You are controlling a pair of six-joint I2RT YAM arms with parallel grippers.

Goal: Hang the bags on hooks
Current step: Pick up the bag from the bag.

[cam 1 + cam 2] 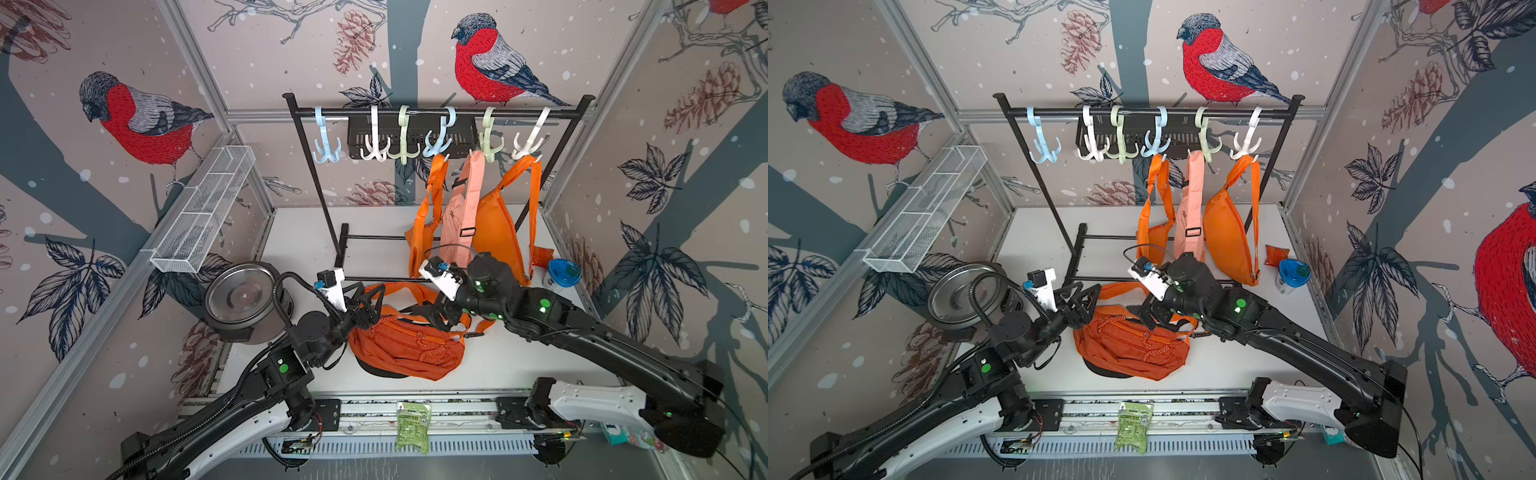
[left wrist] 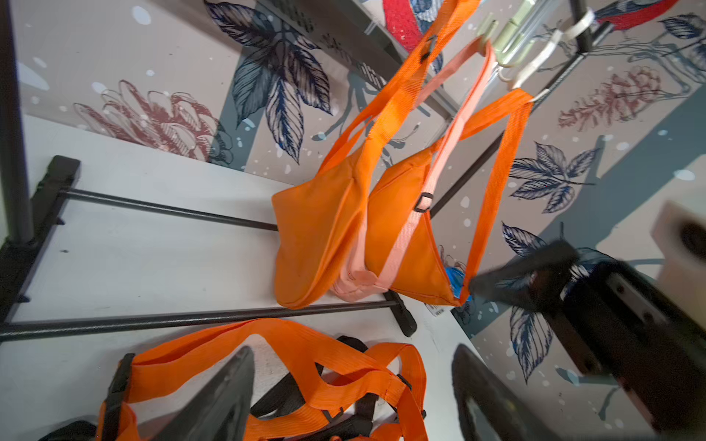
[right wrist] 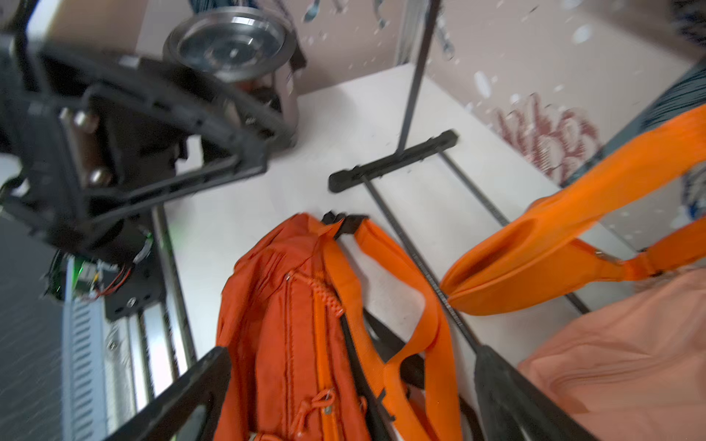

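The orange bag [image 1: 405, 347] [image 1: 1133, 347] lies flat on the white table in front of the rack, its orange strap [image 1: 415, 291] looped loosely behind it. My left gripper [image 1: 370, 303] [image 2: 351, 393] hovers open over the strap's left end, and the strap [image 2: 305, 362] lies slack below its fingers [image 2: 214, 397]. My right gripper [image 1: 440, 318] [image 3: 344, 397] stands wide open above the bag's right end, with the bag body [image 3: 290, 324] and strap below its fingers [image 3: 508, 389]. Several hooks hang from the rack's top bar [image 1: 436, 111]. The blue hook [image 1: 326, 145], white hook [image 1: 374, 147] and green hook [image 1: 403, 147] carry nothing.
Two orange bags [image 1: 496, 224] and a pink one [image 1: 457, 220] hang on the right-hand hooks. The rack's base bars [image 1: 374, 237] lie just behind the bag. A steel pot [image 1: 241, 299] stands left, a wire basket [image 1: 203, 212] on the left wall, a blue-lidded cup [image 1: 561, 274] right, a green packet [image 1: 412, 426] in front.
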